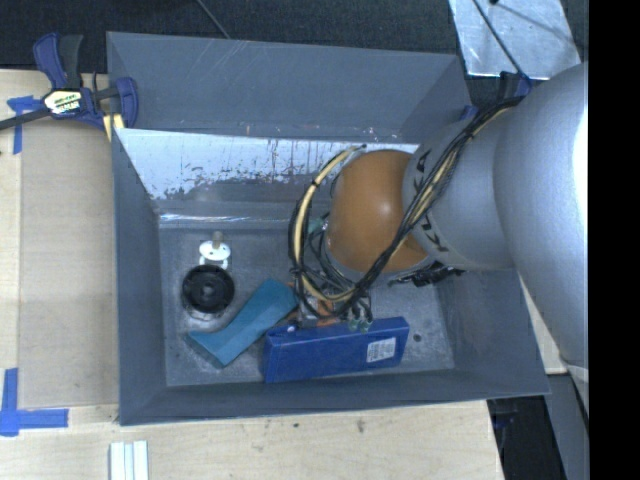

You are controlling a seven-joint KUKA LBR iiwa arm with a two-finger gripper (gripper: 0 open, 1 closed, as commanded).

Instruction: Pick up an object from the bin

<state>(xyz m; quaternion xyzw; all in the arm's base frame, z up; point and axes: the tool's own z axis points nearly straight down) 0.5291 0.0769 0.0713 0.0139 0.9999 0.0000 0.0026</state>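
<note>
A dark blue flat box [320, 356] with a small white label lies along the bin's front wall. My gripper [338, 313] is low in the bin, right above the box's upper edge, and mostly hidden under the arm's fittings. A lighter blue wedge-shaped block [243, 324] lies slanted just left of the gripper, with its right end against the box. Further left sits a black round disc-like thing [208, 290], with a small white piece [214, 253] just behind it.
The arm, with its orange cover and looping cables, comes in from the right and hangs over the bin's middle and right part. The bin's sloping walls close in on all sides.
</note>
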